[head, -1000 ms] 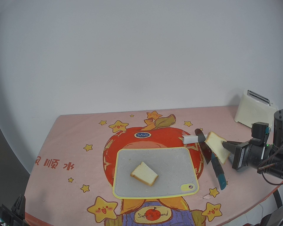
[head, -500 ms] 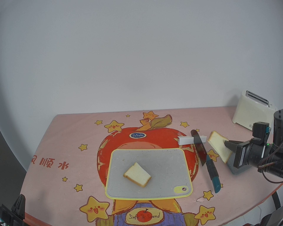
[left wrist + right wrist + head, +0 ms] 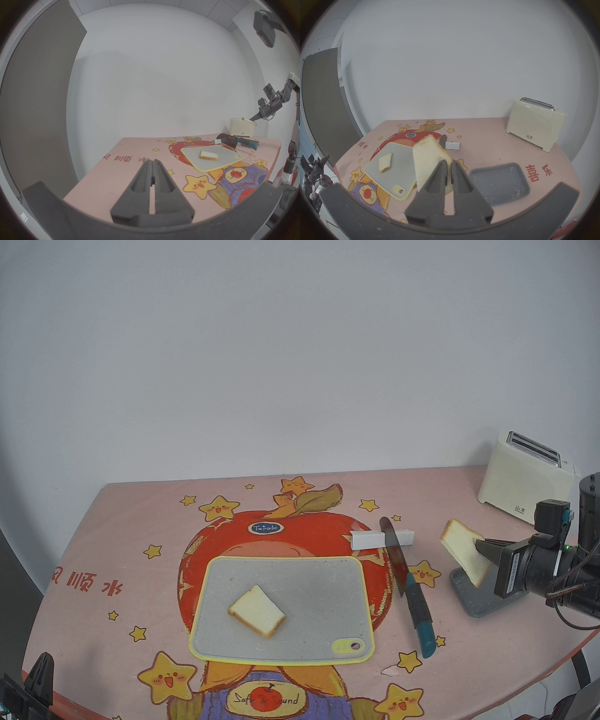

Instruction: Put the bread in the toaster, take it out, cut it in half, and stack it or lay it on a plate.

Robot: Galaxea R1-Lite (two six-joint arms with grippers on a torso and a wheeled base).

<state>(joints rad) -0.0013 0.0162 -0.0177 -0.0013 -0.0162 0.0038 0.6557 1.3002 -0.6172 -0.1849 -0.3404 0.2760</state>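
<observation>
In your head view, the right gripper [image 3: 482,550] is clamped on a bread slice [image 3: 464,549] and holds it tilted in the air beside the grey plate [image 3: 473,607]. The toaster [image 3: 527,476] stands behind, and a smaller bread piece [image 3: 257,610] lies on the cutting board [image 3: 319,584]. Your left wrist view shows the left gripper [image 3: 152,175] with jaws pressed together on nothing, by the table's edge and well apart from the board. In your right wrist view, the slice stands nearly upright, pinched at its right edge.
</observation>
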